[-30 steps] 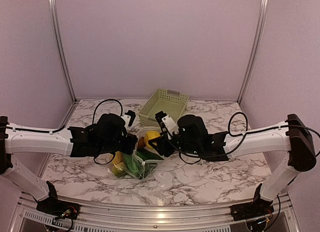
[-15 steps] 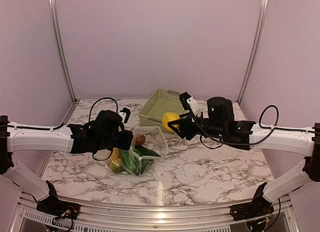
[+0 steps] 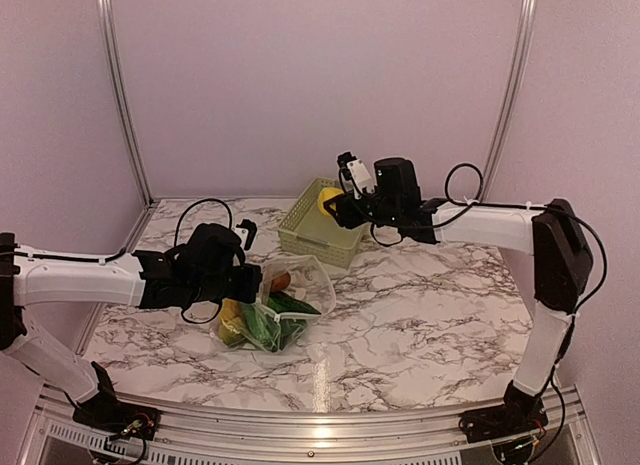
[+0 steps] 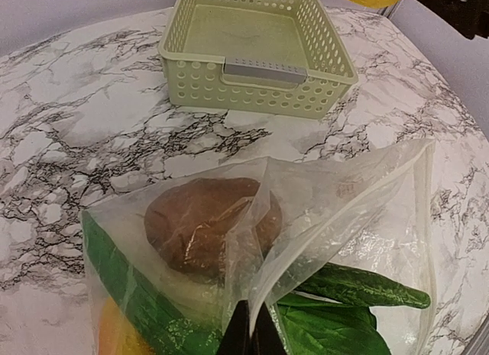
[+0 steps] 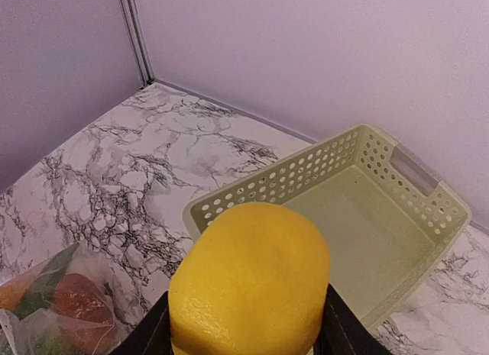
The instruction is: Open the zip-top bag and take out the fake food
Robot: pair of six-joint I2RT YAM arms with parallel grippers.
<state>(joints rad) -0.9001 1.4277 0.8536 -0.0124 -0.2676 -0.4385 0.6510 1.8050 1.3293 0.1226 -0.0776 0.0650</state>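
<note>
From above, my right gripper (image 3: 338, 209) clasps the lemon (image 3: 327, 197) over the basket (image 3: 318, 230). The left gripper (image 3: 256, 282) seems to touch the zip-top bag (image 3: 295, 297) lying on the table (image 3: 420, 315). The left wrist view shows its fingers (image 4: 239, 338) pinching the bag's film, with the brown piece (image 4: 202, 225) and green pod (image 4: 359, 288) inside. In the right wrist view, the lemon is wedged between the fingers.

Open counter (image 3: 430, 315) right of bag (image 3: 300, 290); basket (image 3: 312, 237) behind, left arm (image 3: 90, 280) alongside; right pincer (image 3: 334, 206) gripping lemon (image 5: 248, 282) overhangs basket.
</note>
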